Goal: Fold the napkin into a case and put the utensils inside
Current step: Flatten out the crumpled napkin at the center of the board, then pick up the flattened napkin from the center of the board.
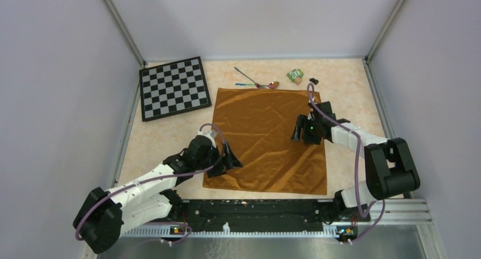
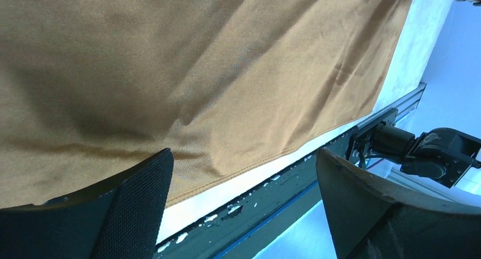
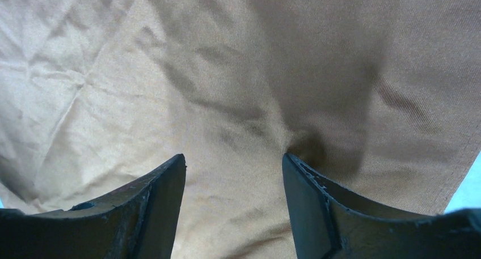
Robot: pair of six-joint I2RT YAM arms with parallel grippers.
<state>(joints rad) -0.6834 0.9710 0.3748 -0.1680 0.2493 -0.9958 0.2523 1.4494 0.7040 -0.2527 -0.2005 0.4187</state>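
Note:
The orange-brown napkin (image 1: 266, 137) lies spread flat in the middle of the table, creased but unfolded; no case shape shows. The utensils (image 1: 258, 82), two thin pieces with rainbow handles, one a spoon with a coppery bowl, lie just beyond its far edge. My left gripper (image 1: 231, 160) hangs open over the napkin's near left part, close to the hem (image 2: 255, 165), nothing between its fingers. My right gripper (image 1: 300, 131) is open above the napkin's right side, the cloth (image 3: 238, 100) filling its view and nothing held.
A black-and-white chessboard (image 1: 174, 88) lies at the far left. A small green block (image 1: 295, 75) and a small dark piece (image 1: 313, 80) sit near the utensils at the back. The black rail (image 1: 266, 208) runs along the near edge. Grey walls close in three sides.

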